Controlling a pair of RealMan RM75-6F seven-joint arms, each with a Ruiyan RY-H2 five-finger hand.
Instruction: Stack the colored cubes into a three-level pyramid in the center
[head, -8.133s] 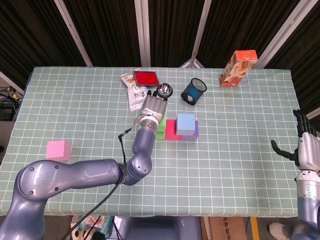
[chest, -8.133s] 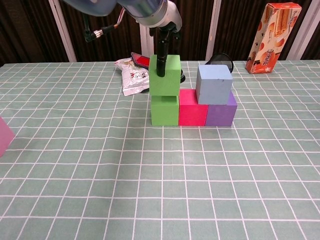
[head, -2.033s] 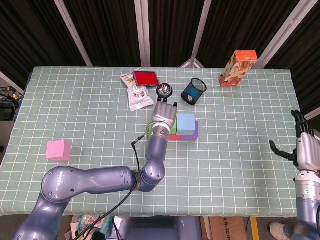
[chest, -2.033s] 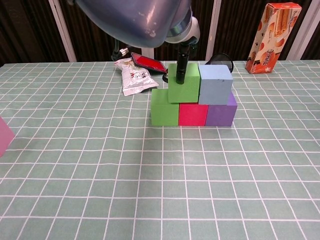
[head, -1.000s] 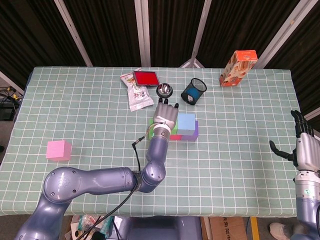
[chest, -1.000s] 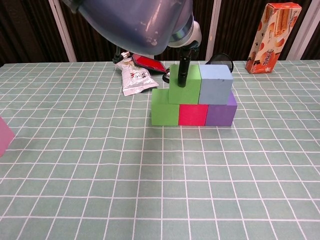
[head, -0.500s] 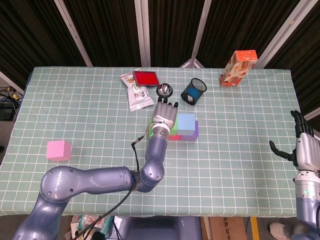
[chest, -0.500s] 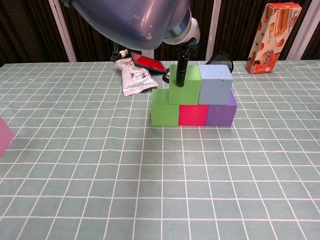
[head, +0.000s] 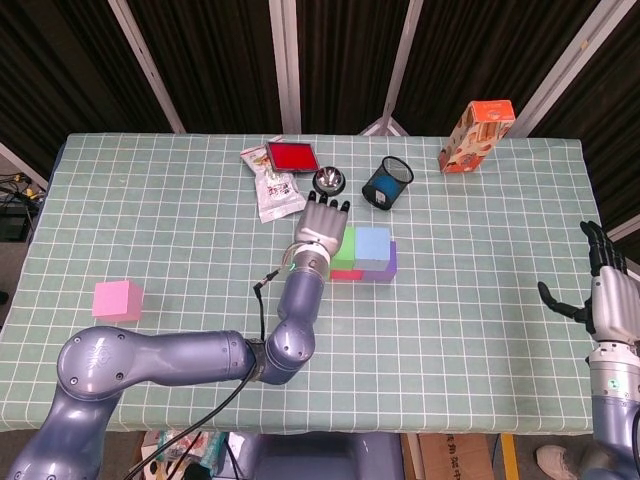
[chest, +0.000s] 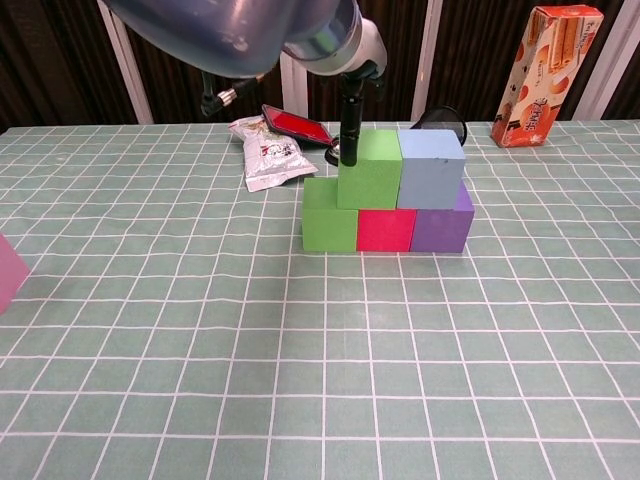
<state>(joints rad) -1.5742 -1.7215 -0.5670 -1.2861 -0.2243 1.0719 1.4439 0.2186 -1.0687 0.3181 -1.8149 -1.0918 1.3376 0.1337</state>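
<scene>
The left hand hovers over the left end of the cube stack, its fingers extended and slightly apart, holding nothing. The head view shows the back of the hand from above; the chest view shows only one dark finger hanging down beside the left face of the upper green cube (whether it touches the cube I cannot tell).

The chest view gives the stack plainly: a bottom row of lower green cube, red cube and purple cube, touching side by side, with the upper green cube and a blue cube sitting on top, also touching each other. From the head view the hand hides most of the green cubes, and only the blue top, a strip of the upper green cube and slivers of red and purple show.

The right hand appears in the head view alone, at the right edge off the table, upright with fingers spread and nothing in them.

A pink cube lies well apart near the table's left edge; the chest view catches only its corner. At the back stand a snack packet, a red-topped case, a small metal bowl, a mesh cup and a biscuit box.
</scene>
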